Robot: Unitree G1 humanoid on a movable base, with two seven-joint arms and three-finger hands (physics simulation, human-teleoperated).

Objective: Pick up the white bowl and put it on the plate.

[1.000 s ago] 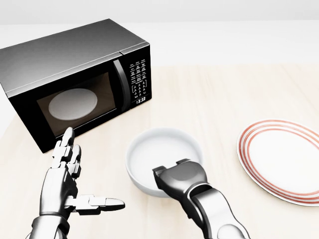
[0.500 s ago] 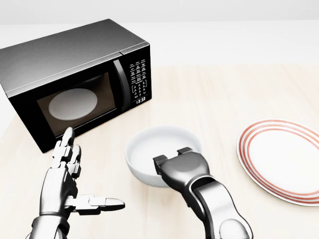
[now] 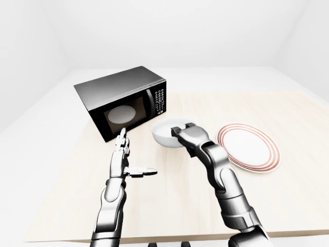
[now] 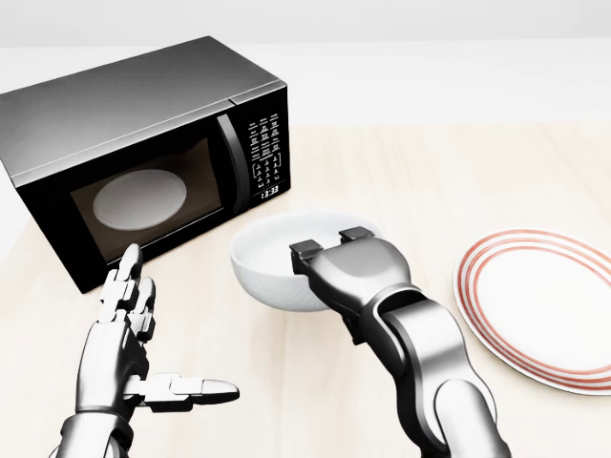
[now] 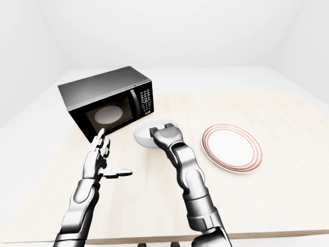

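Slippage is the main risk: the right hand (image 4: 346, 269) grips the white bowl (image 4: 270, 262) only at the rim nearest the robot, fingers hooked over the edge, so the bowl hangs tilted and off the table (image 4: 430, 181), just right of the microwave (image 4: 143, 157). I judge a smooth, glossy rim held at one point could rotate or slide out during the carry, and a tilted bowl set down rim-first on the plate (image 4: 539, 305) could skid off its shallow, slick surface. That plate, white with red rings, lies flat well right of the microwave. The bowl is round, thick-walled and plain. The microwave is a dark, hard-edged box with a glass door. The left hand (image 4: 129, 348) hovers below the microwave, fingers spread, empty.
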